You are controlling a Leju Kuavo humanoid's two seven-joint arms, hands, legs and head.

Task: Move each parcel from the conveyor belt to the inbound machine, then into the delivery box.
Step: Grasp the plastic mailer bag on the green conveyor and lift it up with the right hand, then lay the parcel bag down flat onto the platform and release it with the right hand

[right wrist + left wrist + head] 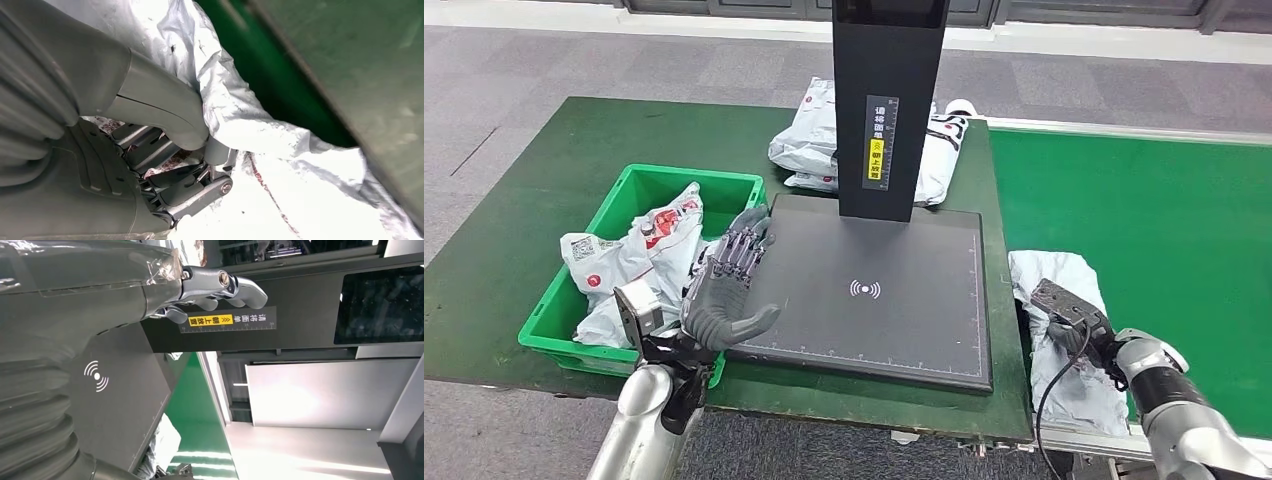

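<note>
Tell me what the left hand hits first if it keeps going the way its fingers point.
Probably the black post of the inbound machine: the left hand, open, hovers at the scan plate's edge, fingers pointing that way. Depth is unclear, so it may pass beside it.

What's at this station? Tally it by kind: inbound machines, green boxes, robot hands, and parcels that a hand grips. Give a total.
Inbound machine: 1
Green box: 1
Robot hands: 2, left hand and right hand
Gripped parcel: 1, white, in the right hand's fingers on the conveyor belt
Total: 5
</note>
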